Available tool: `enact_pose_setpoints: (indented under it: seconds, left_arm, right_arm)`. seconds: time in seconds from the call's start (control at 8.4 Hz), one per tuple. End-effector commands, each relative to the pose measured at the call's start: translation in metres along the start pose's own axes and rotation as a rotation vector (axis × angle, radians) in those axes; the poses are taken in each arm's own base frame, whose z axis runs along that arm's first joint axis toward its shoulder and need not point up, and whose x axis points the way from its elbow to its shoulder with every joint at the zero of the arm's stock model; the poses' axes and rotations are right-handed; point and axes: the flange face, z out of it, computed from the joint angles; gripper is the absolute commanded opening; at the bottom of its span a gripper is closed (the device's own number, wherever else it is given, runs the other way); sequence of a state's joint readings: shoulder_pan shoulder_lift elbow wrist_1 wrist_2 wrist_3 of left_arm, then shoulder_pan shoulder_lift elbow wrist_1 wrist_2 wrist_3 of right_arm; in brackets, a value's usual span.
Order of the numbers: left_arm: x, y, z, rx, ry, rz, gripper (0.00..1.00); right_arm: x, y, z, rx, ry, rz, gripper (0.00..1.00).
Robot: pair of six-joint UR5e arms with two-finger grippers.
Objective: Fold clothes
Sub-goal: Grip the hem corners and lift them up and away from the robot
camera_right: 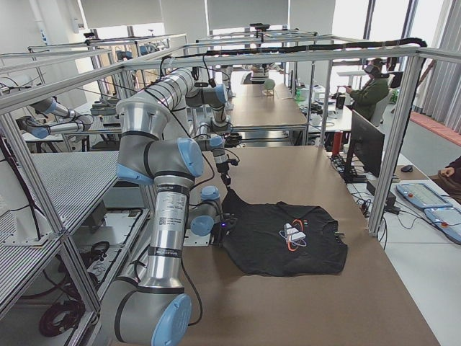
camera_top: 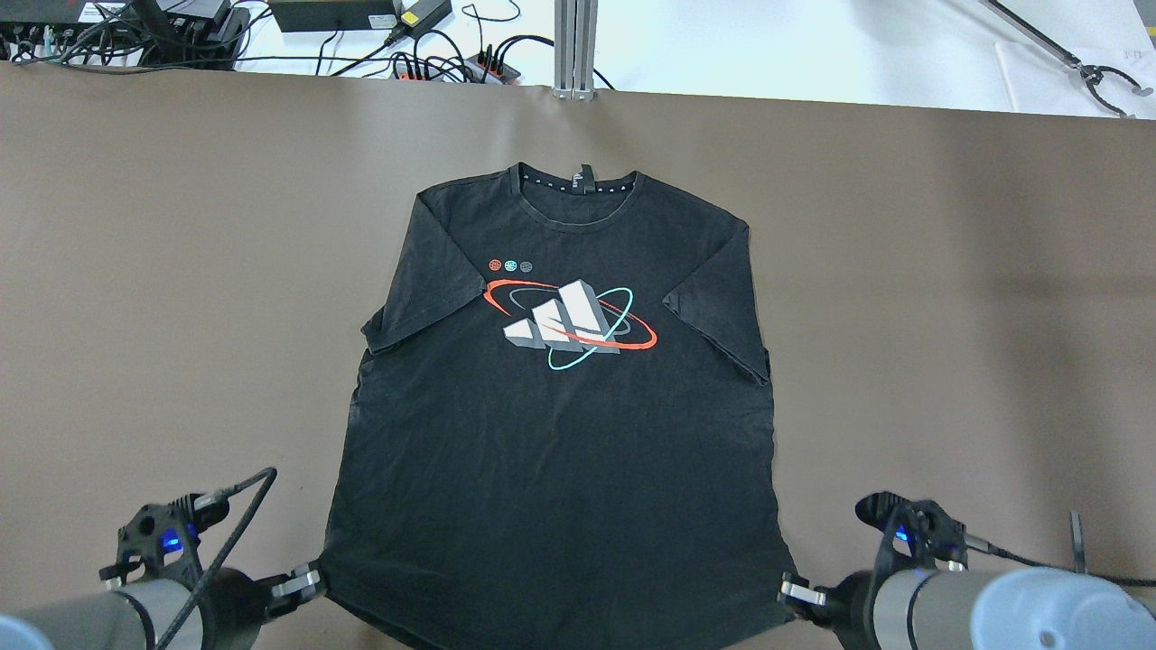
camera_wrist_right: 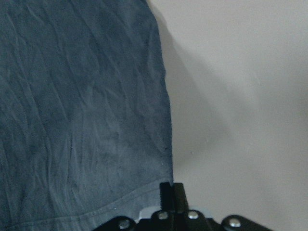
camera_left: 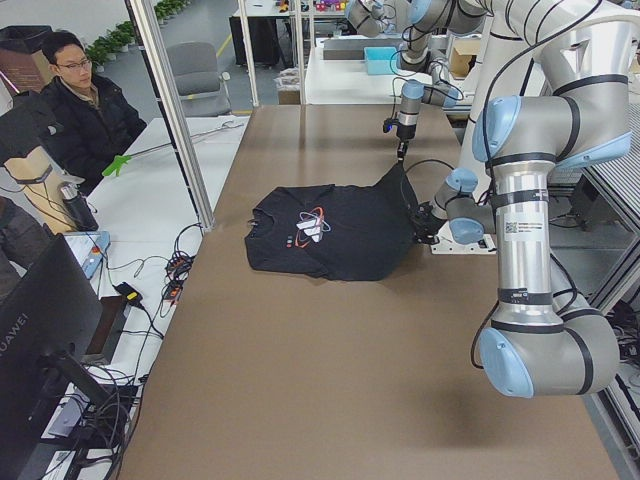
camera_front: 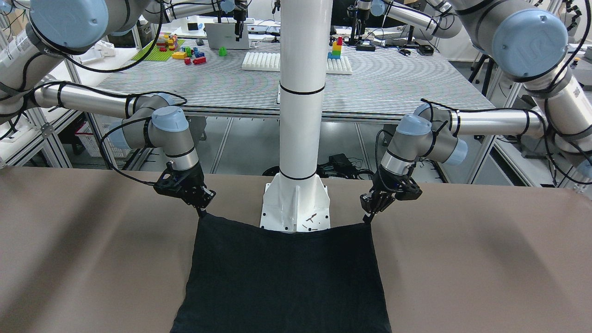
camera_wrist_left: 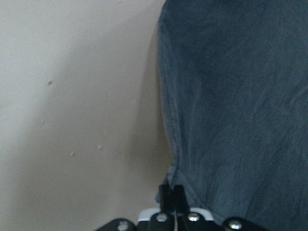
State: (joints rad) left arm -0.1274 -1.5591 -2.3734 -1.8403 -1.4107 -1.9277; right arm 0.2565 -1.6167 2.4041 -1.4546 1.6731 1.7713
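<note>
The clothes are one black T-shirt [camera_top: 560, 433] with a white, red and teal print on the chest, lying face up on the brown table, collar at the far side. My left gripper [camera_top: 312, 578] is shut on the near left hem corner; the left wrist view shows the fingers [camera_wrist_left: 172, 193] pinching the fabric [camera_wrist_left: 240, 96]. My right gripper [camera_top: 790, 589] is shut on the near right hem corner; its fingers [camera_wrist_right: 172, 190] pinch the cloth [camera_wrist_right: 82, 96]. In the front-facing view the hem [camera_front: 286, 277] is raised and sags between the two grippers.
The white pole [camera_front: 303, 92] and its base plate [camera_front: 296, 208] stand just behind the lifted hem. Bare brown table [camera_top: 135, 271] lies on both sides of the shirt. A person [camera_left: 85, 110] sits beyond the table's far side.
</note>
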Motion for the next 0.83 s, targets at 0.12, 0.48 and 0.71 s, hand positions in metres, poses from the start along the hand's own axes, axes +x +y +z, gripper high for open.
enact_pose_setpoints:
  seconds: [0.12,0.48,0.71]
  left_arm:
    - [0.064,-0.127,0.032,0.08,-0.038,0.095,0.0]
    - [0.087,-0.228,0.031,0.129,-0.053,0.074,0.0]
    - [0.095,-0.258,0.022,0.167,-0.043,0.043,0.0]
  right_arm:
    - [-0.061,-0.126,0.006,0.083,0.13,-0.094,0.0]
    - [-0.058,-0.225,-0.014,0.177,0.163,-0.147,0.0]
    - [-0.066,-0.268,-0.023,0.223,0.17,-0.109,0.0]
